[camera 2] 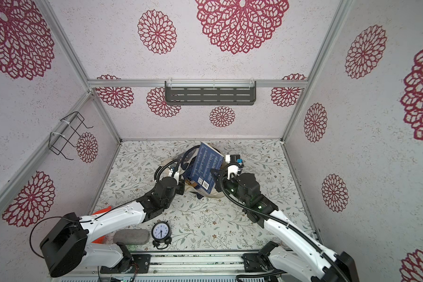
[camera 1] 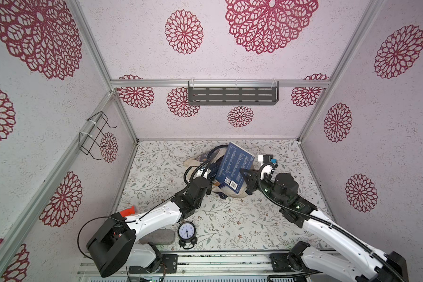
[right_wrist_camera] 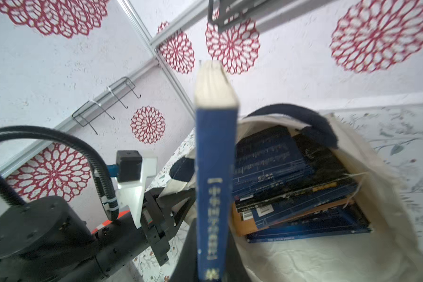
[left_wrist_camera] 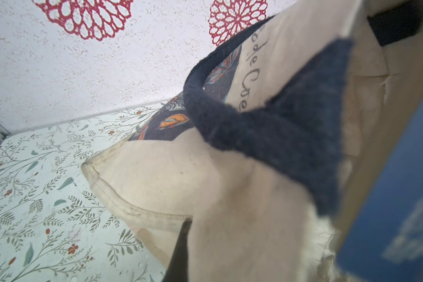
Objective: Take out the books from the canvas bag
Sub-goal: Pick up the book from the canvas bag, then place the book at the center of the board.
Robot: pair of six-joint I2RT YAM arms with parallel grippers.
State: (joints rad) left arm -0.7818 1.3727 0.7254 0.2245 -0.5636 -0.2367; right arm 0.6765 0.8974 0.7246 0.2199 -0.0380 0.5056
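The cream canvas bag (camera 1: 230,193) lies near the back middle of the table, its mouth facing my right wrist camera. My right gripper (right_wrist_camera: 211,263) is shut on the spine of a dark blue book (right_wrist_camera: 215,183), which stands upright above the bag's mouth; both top views show that book (camera 1: 235,168) (camera 2: 203,166) tilted. Several more books (right_wrist_camera: 291,183) lie stacked inside the canvas bag (right_wrist_camera: 352,244). My left gripper (left_wrist_camera: 200,234) is shut on the bag's cream cloth (left_wrist_camera: 169,175) beside a navy strap (left_wrist_camera: 266,131); only one dark finger (left_wrist_camera: 181,244) shows.
A black alarm clock (camera 1: 186,233) and a grey felt pouch (camera 1: 156,236) sit near the front edge by the left arm's base. An orange object (camera 1: 128,211) lies at the left. A grey shelf (camera 1: 232,96) and a wire rack (camera 1: 95,134) hang on the walls.
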